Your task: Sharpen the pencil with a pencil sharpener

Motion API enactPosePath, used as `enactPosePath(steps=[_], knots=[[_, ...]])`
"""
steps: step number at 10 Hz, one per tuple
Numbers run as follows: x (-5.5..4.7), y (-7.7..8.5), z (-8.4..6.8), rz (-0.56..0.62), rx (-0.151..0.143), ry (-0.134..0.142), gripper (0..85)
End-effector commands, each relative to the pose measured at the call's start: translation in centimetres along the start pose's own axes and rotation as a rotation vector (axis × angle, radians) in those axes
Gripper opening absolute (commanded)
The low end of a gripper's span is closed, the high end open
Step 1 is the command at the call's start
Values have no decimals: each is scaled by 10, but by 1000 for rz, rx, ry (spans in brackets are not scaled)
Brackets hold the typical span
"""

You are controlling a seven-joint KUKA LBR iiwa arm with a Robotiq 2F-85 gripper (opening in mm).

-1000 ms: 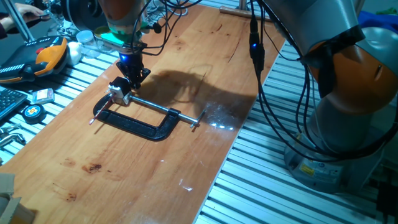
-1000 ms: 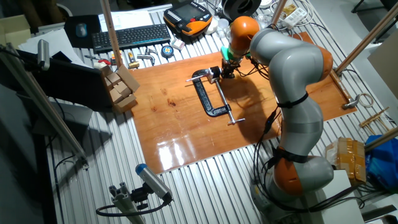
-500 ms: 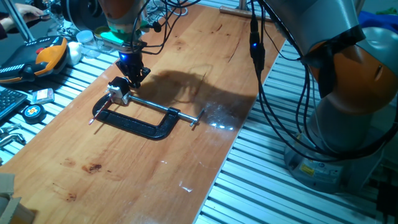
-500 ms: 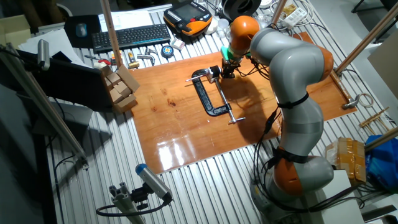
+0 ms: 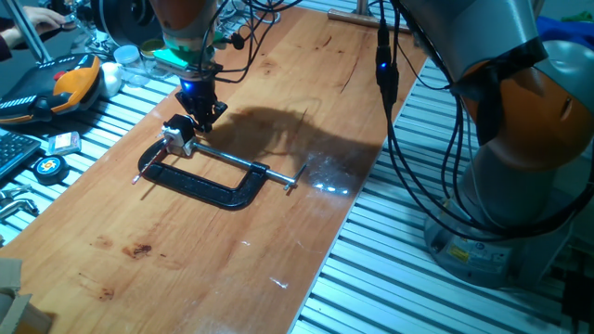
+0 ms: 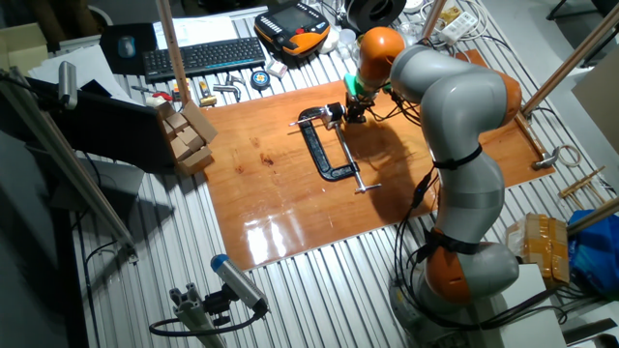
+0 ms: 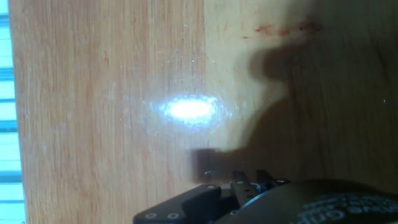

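Note:
The pencil sharpener [image 5: 177, 135], a small silvery block with a dark top, sits clamped at the left end of a black C-clamp [image 5: 218, 193] on the wooden board [image 5: 232, 269]. It also shows in the other fixed view [image 6: 330, 119]. The pencil [image 5: 140, 173], a thin dark stick with a light tip, sticks out of the sharpener at the clamp's left end and also shows in the other fixed view [image 6: 294, 126]. My gripper [image 5: 201, 118] points down just behind and right of the sharpener; its fingers look closed, with nothing visible between them. The hand view shows only bare wood and shadow.
The clamp's steel screw rod [image 5: 241, 165] runs right to a T-handle [image 5: 292, 181]. An orange-black device [image 5: 70, 79] and a tape measure [image 5: 48, 167] lie left of the board. A keyboard [image 6: 198, 56] and wooden blocks [image 6: 189, 135] stand beyond it. Cables [image 5: 385, 83] hang on the right.

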State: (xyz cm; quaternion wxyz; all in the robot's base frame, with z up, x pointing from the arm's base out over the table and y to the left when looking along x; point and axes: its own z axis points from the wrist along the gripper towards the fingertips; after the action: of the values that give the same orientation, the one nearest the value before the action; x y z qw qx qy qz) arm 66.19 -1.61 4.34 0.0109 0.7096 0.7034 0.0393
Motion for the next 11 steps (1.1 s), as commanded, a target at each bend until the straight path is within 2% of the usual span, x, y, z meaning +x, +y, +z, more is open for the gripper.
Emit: enactPosePath(steps=[1, 11], knots=[[1, 0, -2, 0, 2, -1, 0], [4, 2, -9, -11, 11, -6, 0]])
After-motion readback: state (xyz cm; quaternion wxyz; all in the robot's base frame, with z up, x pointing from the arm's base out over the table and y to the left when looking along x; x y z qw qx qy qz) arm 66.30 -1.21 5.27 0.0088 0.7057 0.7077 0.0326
